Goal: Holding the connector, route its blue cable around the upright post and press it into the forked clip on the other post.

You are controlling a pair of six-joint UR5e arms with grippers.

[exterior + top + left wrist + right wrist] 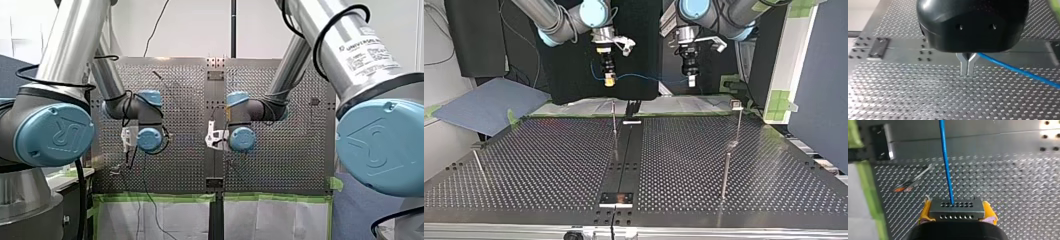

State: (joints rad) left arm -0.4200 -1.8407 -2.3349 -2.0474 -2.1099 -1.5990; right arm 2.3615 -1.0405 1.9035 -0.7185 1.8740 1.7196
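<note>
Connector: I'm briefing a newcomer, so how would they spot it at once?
Find my right arm, entering the top view at its left, and follow it down to its pincer. Between that pincer's yellow pads sits the connector: a grey block with two rows of small holes, the blue cable leaving it.

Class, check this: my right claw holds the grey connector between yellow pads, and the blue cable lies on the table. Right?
No. The top view shows the blue cable strung in the air between my right claw and my left claw, above the table. The rest holds.
</note>
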